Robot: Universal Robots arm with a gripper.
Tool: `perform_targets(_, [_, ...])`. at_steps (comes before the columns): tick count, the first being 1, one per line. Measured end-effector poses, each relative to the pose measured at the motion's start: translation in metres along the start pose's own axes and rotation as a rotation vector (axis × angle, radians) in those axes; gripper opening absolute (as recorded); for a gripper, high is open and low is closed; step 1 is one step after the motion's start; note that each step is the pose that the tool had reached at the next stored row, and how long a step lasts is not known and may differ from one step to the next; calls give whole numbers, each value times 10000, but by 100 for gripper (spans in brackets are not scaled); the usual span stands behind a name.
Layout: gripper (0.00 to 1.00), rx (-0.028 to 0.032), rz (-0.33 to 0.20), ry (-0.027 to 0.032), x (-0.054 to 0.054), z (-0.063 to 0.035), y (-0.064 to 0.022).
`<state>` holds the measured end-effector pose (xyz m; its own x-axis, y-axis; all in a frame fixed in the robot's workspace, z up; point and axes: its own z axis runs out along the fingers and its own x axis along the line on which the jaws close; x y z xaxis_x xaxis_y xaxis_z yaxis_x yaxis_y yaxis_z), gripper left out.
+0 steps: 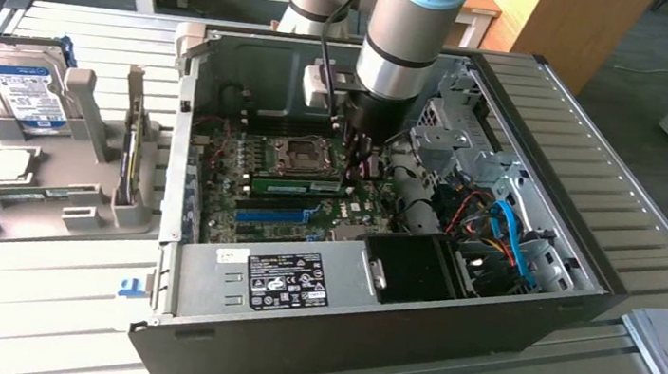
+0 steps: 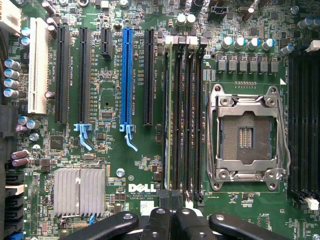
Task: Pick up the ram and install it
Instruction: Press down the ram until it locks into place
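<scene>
The ram (image 1: pixel 296 183) is a thin green stick standing on edge in a black slot of the motherboard (image 1: pixel 225 198), inside the open computer case (image 1: pixel 354 333). In the wrist view the ram (image 2: pixel 168 125) shows edge-on in the slot furthest from the CPU socket (image 2: pixel 247 135). My gripper (image 1: pixel 356 166) reaches down into the case over the ram's end toward the exterior view's right. Its black fingers (image 2: pixel 159 220) are shut together, with the gripper (image 2: pixel 170 196) right at that end of the stick. I cannot tell whether the tips touch it.
A bright blue slot strip (image 2: pixel 127 75) lies beside the black slots. The power supply (image 1: pixel 284 281), a black fan shroud (image 1: pixel 420 265) and blue and red cables (image 1: pixel 500 236) crowd the case. A hard drive (image 1: pixel 25 87) stands in a grey holder (image 1: pixel 52 200) on the slatted table.
</scene>
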<state>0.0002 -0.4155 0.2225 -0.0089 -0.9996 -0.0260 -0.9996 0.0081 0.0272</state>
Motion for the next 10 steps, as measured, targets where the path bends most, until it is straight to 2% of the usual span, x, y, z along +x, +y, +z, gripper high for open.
perform_targets(10, [10, 1, 1, -5, -1, 1, 0])
